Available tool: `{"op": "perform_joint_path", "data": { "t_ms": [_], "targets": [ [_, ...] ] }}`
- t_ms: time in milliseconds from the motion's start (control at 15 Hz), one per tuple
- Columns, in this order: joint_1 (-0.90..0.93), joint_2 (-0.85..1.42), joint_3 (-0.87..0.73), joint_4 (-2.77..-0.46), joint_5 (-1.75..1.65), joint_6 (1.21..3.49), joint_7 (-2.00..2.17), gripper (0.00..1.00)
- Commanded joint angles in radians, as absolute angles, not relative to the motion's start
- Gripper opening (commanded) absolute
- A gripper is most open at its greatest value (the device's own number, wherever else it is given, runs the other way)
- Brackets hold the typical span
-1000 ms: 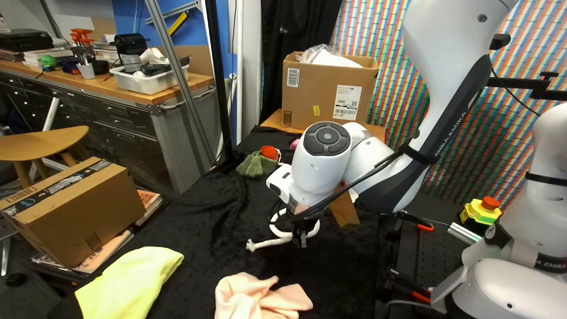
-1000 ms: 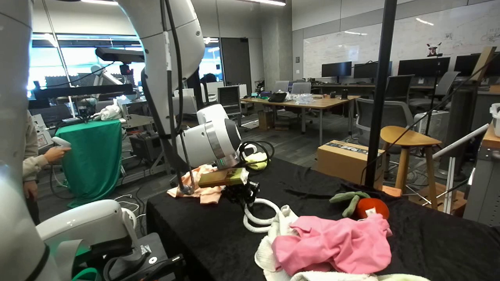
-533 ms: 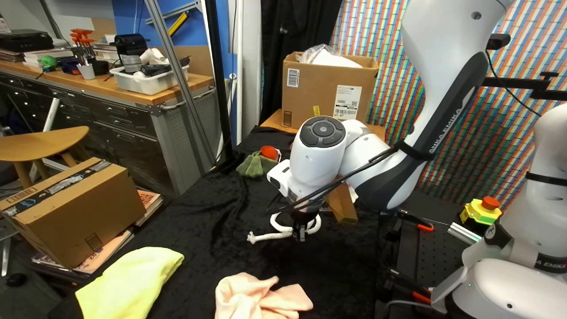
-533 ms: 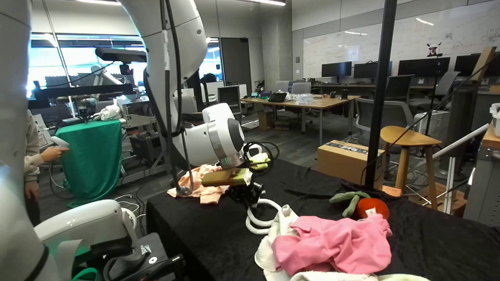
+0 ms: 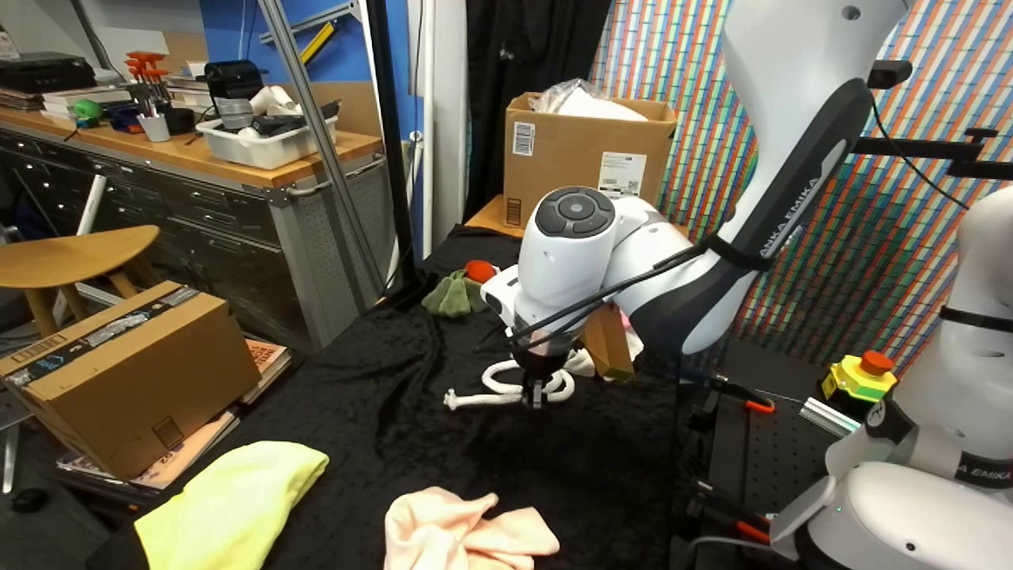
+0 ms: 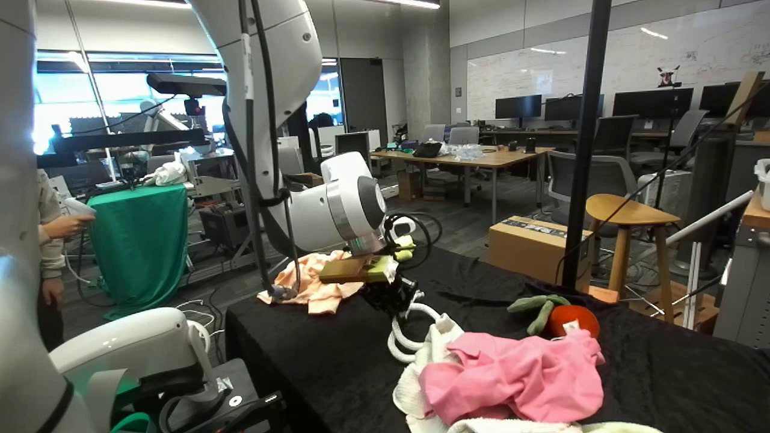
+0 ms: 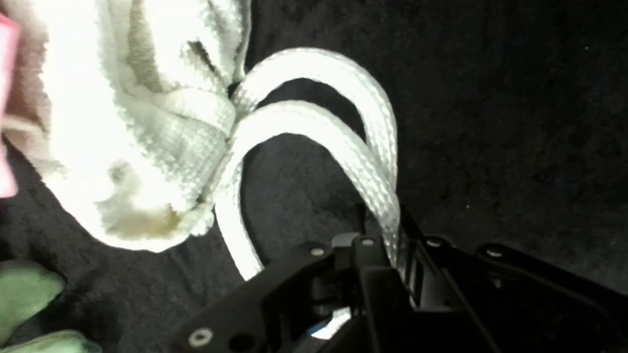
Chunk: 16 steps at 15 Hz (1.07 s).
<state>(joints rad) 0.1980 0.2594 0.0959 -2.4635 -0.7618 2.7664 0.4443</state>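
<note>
My gripper [image 7: 395,235] is shut on a thick white braided rope [image 7: 299,115], which runs in between its black fingers. From the grip the rope bends into two curves that reach the crumpled white towel [image 7: 147,122]. In an exterior view the rope's frayed end [image 5: 453,400] sticks out to one side of the gripper [image 5: 535,396]. Beside the towel [image 6: 415,379] the rope loops [image 6: 400,343] droop below the gripper in the other camera's picture. Whether the loops rest on the cloth beneath is hard to tell.
A pink cloth [image 6: 511,373] lies over the towel, near a red round item [image 6: 574,322] with green parts [image 6: 538,313]. A peach cloth [image 5: 467,534] and a yellow cloth [image 5: 237,499] lie on the black table cover [image 5: 380,427]. A yellowish block [image 6: 355,269] rides on the wrist.
My gripper has travelled with the rope toward the towel and pink cloth, away from the peach cloth. The rope's frayed end and loops have shifted along with it. The cloths look unmoved.
</note>
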Motion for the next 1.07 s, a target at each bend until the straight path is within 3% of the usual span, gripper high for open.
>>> {"op": "perform_joint_path", "data": {
  "t_ms": [0, 1000],
  "targets": [
    [0.180, 0.148, 0.076, -2.507, -0.760, 2.752, 0.470, 0.04],
    [0.067, -0.217, -0.053, -2.663, -0.861, 2.672, 0.613, 0.04]
  ]
}}
